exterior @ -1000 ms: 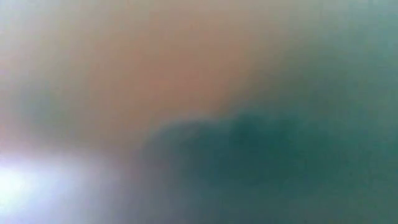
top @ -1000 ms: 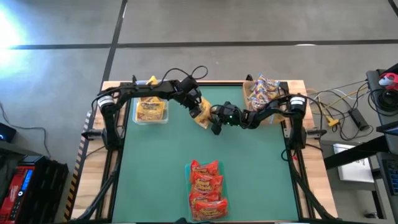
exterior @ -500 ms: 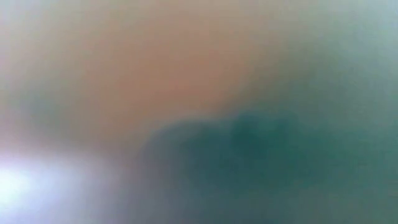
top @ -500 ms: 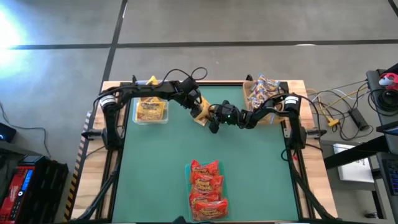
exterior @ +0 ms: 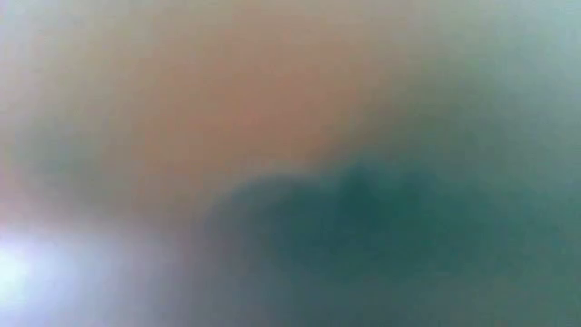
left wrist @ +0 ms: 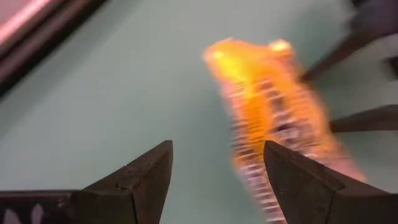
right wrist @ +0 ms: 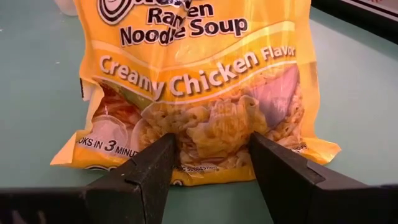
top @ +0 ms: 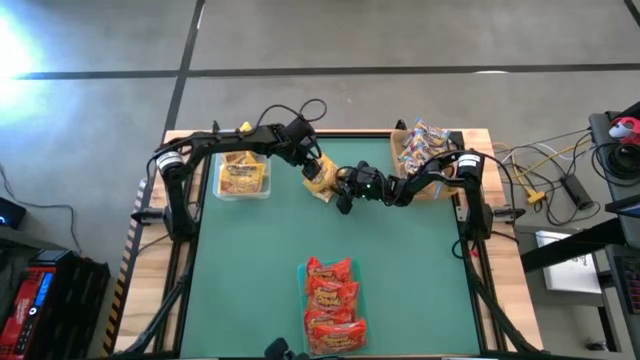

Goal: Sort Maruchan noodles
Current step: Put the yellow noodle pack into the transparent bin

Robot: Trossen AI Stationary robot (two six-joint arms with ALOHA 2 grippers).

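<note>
A yellow Maruchan packet [top: 322,182] labelled Creamy Chicken is at the table's far middle, between my two grippers. In the left wrist view the packet [left wrist: 273,112] looks narrow and raised, and blurred. My left gripper [top: 311,166] is open just to its far-left, fingers [left wrist: 217,149] clear of it. My right gripper [top: 343,190] comes level from the right and is open. Its fingers [right wrist: 211,140] stand in front of the lower part of the packet's printed face [right wrist: 199,93]. The low view shows only blur. My right gripper's fingertips [right wrist: 163,149] overlap the lower part of the packet's printed face [right wrist: 208,134], coming level from the table's right. The packet is much wider than the gap between the fingers. Whether the tips touch it, I cannot tell.
A clear tray of yellow packets [top: 243,176] sits at the far left. A brown tray of blue-and-white packets [top: 420,148] is at the far right, behind the right arm. A row of red-orange packets [top: 331,305] lies at the near middle. Green table [top: 250,270] spreads between them.
My left gripper has drawn back a little from the yellow packet, toward the far side, and has opened wider. My right gripper has come down a little. The packet has shifted only slightly with it.
</note>
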